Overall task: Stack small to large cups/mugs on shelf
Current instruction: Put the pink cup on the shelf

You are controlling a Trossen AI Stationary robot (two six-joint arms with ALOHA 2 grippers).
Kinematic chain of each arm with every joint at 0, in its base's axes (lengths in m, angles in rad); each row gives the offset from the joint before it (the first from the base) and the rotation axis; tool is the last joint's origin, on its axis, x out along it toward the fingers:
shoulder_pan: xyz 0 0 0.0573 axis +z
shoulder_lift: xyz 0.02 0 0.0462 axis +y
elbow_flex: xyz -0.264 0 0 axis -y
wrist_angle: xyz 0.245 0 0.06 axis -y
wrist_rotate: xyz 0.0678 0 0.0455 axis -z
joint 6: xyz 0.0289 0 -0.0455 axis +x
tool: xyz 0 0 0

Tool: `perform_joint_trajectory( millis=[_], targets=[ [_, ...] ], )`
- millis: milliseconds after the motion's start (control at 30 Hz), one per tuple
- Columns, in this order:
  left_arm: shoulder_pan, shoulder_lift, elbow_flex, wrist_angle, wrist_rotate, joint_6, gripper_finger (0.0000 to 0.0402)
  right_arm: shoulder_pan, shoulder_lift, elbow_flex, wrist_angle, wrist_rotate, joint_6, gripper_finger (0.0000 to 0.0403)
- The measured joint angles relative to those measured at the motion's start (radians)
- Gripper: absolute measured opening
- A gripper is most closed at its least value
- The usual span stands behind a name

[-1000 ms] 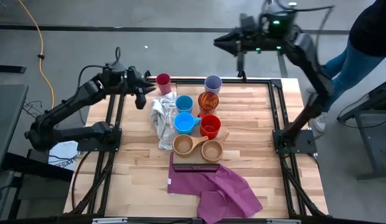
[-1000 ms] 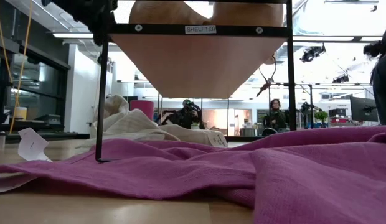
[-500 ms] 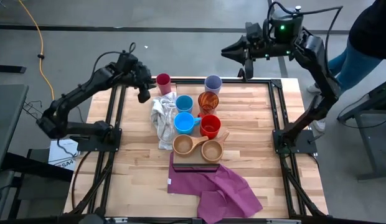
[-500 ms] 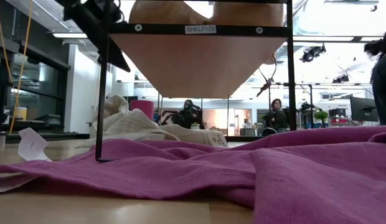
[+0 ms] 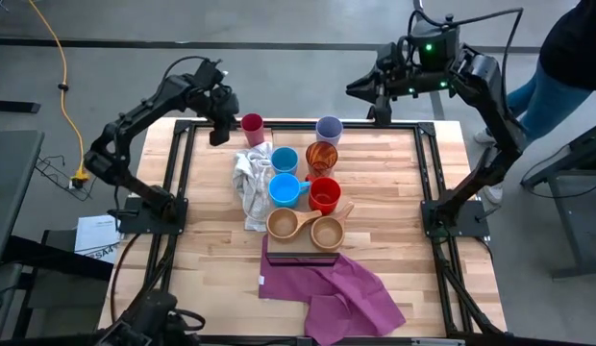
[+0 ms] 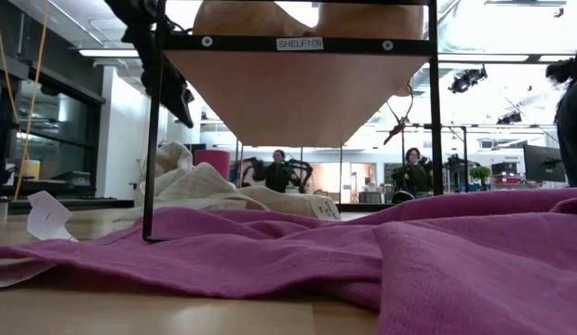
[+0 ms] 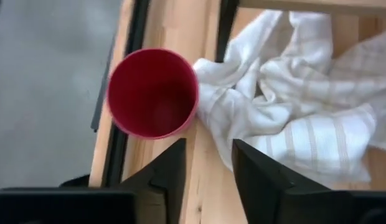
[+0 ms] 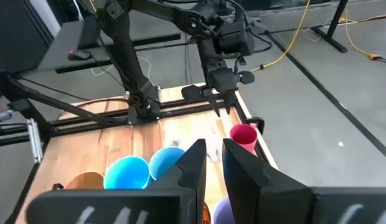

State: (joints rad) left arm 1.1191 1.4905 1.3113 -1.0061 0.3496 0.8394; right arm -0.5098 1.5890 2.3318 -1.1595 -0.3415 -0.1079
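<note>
A magenta tumbler (image 5: 252,125) stands upright at the table's far left, beside a crumpled white cloth (image 5: 250,183). My left gripper (image 5: 221,135) hovers just left of it, open and slanting down; in its wrist view (image 7: 208,165) the tumbler (image 7: 152,93) lies just ahead of the fingers, untouched. A lavender tumbler (image 5: 329,128), an orange translucent one (image 5: 321,156), two blue mugs (image 5: 284,175) and a red mug (image 5: 324,195) stand in a cluster. Two wooden cups (image 5: 306,229) sit on the shelf (image 6: 298,88). My right gripper (image 5: 359,88) hangs high over the far edge, slightly open and empty.
A purple cloth (image 5: 336,288) lies spread at the table's near edge, in front of the shelf's dark frame (image 5: 300,258). A person (image 5: 567,58) stands beyond the far right corner. Bare wood lies left and right of the cups.
My left arm has swung toward the far edge, and its gripper has tipped from nearly level to slanting down beside the magenta tumbler. My right gripper has tipped a little downward and shifted slightly toward the table. No cup has moved.
</note>
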Motion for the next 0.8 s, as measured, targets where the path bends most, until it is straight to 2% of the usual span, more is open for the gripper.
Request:
perform_joint_trajectory(
  millis=[133,233,367,500,800],
  targets=[
    [-0.01,0.03,0.022,-0.004,-0.007,0.041,0.015,0.0,0.0,0.0,-0.06,0.062,-0.01,0.0046],
    [-0.016,0.05,0.024,0.0,-0.052,0.054,0.0164,-0.001,0.0,0.0,-0.098,0.11,-0.025,0.0046],
    [-0.032,0.081,0.024,0.011,-0.064,0.065,0.0161,-0.005,0.0,0.0,-0.124,0.148,-0.041,0.0046],
    [-0.061,0.098,0.024,0.011,-0.1,0.075,0.0149,-0.037,0.0,0.0,-0.225,0.218,-0.062,0.0046],
    [-0.059,0.098,0.024,0.054,-0.137,0.078,0.0138,-0.12,-0.03,0.0,-0.252,0.151,-0.085,0.0046]
  ],
)
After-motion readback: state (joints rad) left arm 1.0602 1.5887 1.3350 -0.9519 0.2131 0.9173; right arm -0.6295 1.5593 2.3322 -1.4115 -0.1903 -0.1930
